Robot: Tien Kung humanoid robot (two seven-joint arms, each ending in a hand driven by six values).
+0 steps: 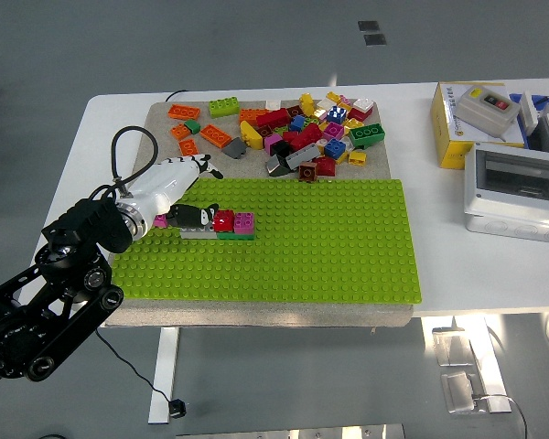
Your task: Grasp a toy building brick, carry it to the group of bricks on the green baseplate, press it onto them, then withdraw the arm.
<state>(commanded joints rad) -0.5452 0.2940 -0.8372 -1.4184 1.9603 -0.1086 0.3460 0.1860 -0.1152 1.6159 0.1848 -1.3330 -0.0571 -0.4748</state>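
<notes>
A small group of bricks sits on the green baseplate [302, 242] at its left part: a red brick and a pink brick on a green one, and a grey brick beside the green one. My left hand [188, 192] hovers just left of and above the group, fingers relaxed and holding nothing. Its dark fingertips [194, 216] are close to the red brick, apart from it. A pile of loose bricks [302, 128] lies on the beige mat behind the baseplate. The right arm is out of view.
Orange bricks [197, 137] lie at the mat's back left. A yellow box [480, 110] and a grey-white electrical enclosure [517, 192] stand at the table's right. The table's near edge runs just below the baseplate.
</notes>
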